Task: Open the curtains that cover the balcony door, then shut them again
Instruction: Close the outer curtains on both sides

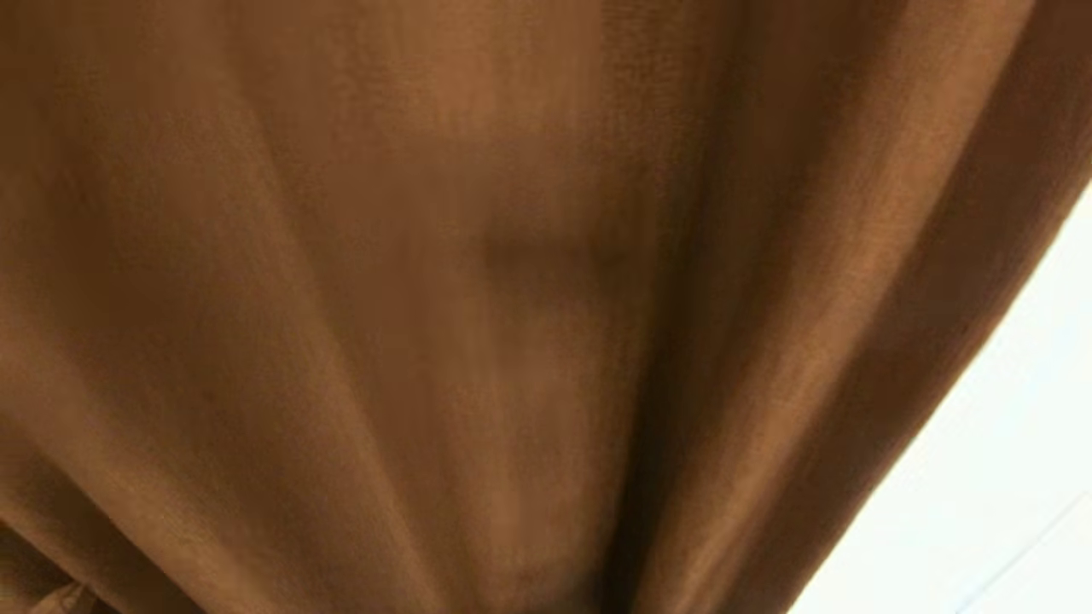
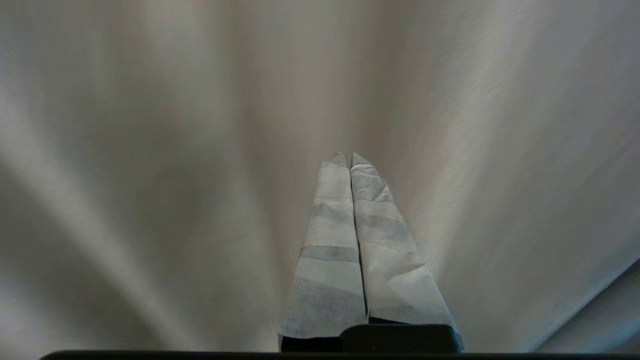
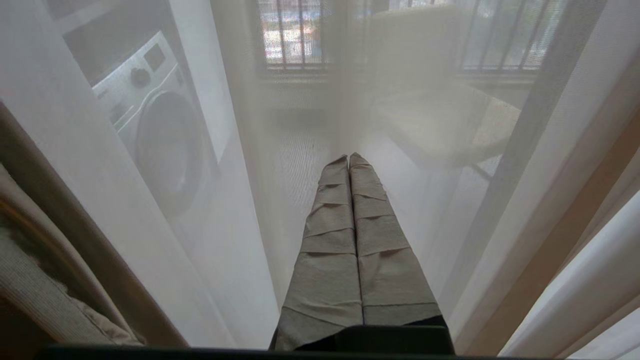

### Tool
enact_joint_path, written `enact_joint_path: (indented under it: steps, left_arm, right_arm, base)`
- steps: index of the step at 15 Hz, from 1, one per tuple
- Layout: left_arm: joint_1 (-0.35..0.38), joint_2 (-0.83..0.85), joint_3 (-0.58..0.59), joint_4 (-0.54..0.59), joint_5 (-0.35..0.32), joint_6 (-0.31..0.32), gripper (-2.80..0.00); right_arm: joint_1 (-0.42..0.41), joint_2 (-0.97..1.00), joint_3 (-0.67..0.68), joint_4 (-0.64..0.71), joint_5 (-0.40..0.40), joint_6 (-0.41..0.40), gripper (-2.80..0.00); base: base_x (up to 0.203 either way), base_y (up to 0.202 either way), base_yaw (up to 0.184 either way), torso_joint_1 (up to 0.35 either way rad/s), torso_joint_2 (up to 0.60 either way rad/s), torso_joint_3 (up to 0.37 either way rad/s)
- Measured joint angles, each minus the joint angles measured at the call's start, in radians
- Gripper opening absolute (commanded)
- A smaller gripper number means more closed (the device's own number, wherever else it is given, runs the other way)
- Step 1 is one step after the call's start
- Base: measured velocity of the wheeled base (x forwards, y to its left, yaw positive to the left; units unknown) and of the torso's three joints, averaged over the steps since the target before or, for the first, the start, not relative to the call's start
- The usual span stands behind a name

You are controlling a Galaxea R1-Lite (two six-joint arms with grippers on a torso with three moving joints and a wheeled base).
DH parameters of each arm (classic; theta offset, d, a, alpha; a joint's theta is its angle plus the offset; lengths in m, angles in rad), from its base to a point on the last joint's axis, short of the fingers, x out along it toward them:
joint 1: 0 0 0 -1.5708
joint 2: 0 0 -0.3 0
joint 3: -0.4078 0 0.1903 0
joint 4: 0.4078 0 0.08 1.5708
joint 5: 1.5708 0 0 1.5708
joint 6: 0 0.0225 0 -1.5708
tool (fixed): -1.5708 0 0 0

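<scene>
a: left gripper first: its taped fingers are pressed together tip to tip, and i see no fold of cloth caught between them. so clenched, on nothing that shows.

b: and the thick curtain?

a: straight ahead of those tips, filling the whole left wrist view. its pleats run lengthwise, fanning out past the fingers. i can't say whether the tips touch the fabric or stop just short.

b: what does the head view give?

a: only the same heavy drape hanging right across the camera, with a pale strip at one lower corner. neither arm shows there.

b: right side?

a: right gripper is also closed, wrapped fingers flat together and empty. it points into the sheer curtain, which hangs close in front of it. through the sheer you can make out a washing machine and a barred window beyond.

b: so which arm is placed for the thick layer?

a: the left, i'd judge. the drape lies dead ahead of it, folds vertical, so any sideways sweep has to go across the pleats. with the jaws shut on nothing, it looks to me like a push rather than a pinch, or else they would have to part first.
</scene>
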Motion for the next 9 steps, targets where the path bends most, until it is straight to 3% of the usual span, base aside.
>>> enact_joint_path:
  steps: [4,9]
  left_arm:
    - [0.035,0.001,0.012,0.183,-0.014,0.050,-2.80]
    - [0.132,-0.066,0.013,0.204,-0.006,0.039,-2.80]
  right_arm:
    - [0.000,0.000,0.000,0.000,0.000,0.000,-2.80]
    - [0.000,0.000,0.000,0.000,0.000,0.000,-2.80]
  base:
    - [0.000,0.000,0.000,0.000,0.00,0.000]
    - [0.000,0.000,0.000,0.000,0.00,0.000]
